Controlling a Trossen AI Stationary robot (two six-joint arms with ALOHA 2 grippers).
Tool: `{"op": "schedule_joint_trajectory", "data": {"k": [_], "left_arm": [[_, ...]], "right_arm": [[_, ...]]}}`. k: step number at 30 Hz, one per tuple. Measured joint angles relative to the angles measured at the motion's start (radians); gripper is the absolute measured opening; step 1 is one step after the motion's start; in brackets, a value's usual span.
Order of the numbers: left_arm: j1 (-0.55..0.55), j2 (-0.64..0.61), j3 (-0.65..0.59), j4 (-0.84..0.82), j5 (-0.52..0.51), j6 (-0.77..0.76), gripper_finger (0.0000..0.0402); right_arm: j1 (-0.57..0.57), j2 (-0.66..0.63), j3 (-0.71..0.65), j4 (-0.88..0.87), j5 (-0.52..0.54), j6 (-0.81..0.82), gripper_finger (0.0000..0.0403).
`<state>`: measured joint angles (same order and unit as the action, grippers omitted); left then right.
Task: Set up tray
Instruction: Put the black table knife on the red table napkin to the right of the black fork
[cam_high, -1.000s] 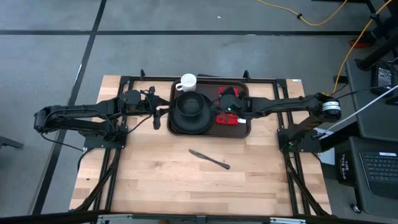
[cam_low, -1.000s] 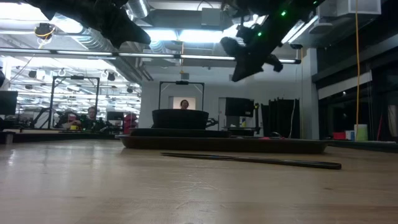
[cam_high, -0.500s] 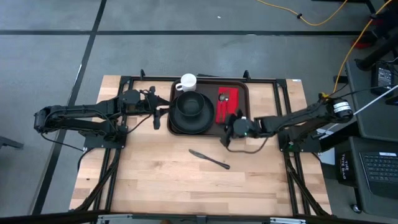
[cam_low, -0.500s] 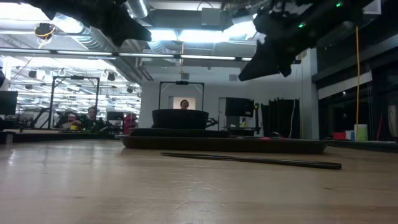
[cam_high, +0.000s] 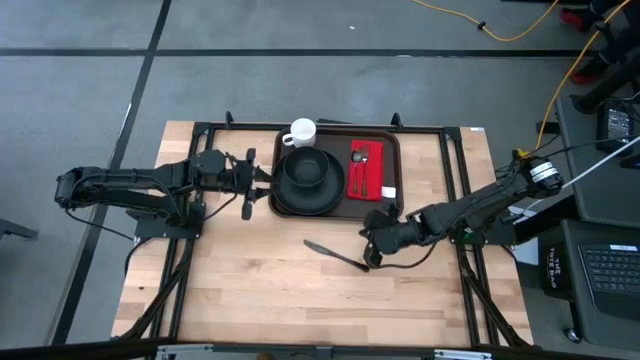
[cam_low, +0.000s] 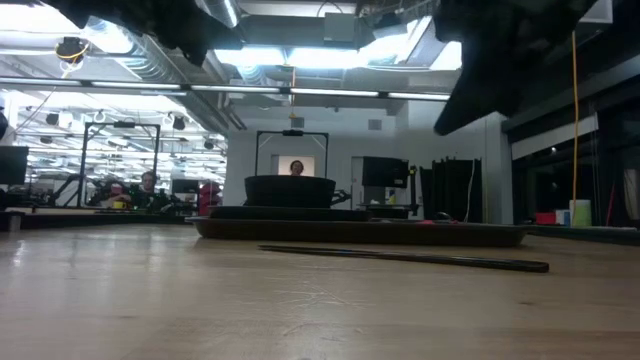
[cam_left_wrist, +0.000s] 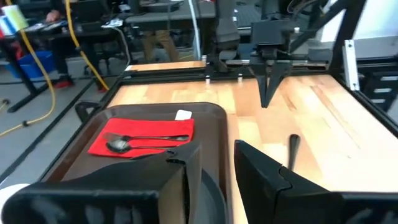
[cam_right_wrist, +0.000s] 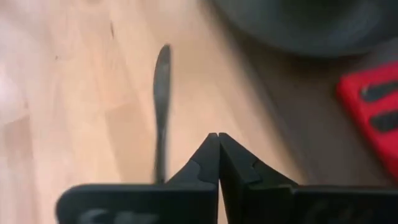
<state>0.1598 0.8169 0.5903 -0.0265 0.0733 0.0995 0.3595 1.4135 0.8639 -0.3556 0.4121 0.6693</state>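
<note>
Pale wooden table (cam_high: 250, 280) filled the scene, and the tray (cam_high: 394, 172) lay at its far edge, midway across. On the tray sat a black plate (cam_high: 283, 200) with a black bowl (cam_high: 306, 172) on it, a white mug (cam_high: 301, 132) at the far left corner, and a red napkin (cam_high: 366, 178) bearing cutlery on the right. Just off the tray's left side hung the left gripper (cam_high: 253, 183), fingers partly apart and empty. Near the tray's front right corner, the right gripper (cam_high: 367, 252) was pinched closed on nothing, above one end of a dark knife (cam_high: 335, 255) on the wood.
</note>
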Motion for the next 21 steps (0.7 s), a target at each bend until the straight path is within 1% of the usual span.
{"op": "schedule_joint_trajectory", "data": {"k": [6,12,17,21], "left_arm": [[-0.065,0.041,0.0,0.003,-0.001,0.001,0.0086],[-0.127,0.14,0.0,0.014,-0.001,0.0,0.0091],[-0.171,0.219,-0.001,0.064,-0.001,0.017,0.0092],[-0.189,0.267,-0.001,0.083,0.0,0.019,0.0089]], "right_arm": [[0.069,0.073,0.135,-0.179,-0.047,0.135,0.0002],[0.137,0.171,0.257,-0.326,-0.069,0.271,0.0002],[0.195,0.252,0.362,-0.422,-0.069,0.287,0.0002],[0.236,0.298,0.407,-0.432,-0.018,0.297,0.0002]]}}
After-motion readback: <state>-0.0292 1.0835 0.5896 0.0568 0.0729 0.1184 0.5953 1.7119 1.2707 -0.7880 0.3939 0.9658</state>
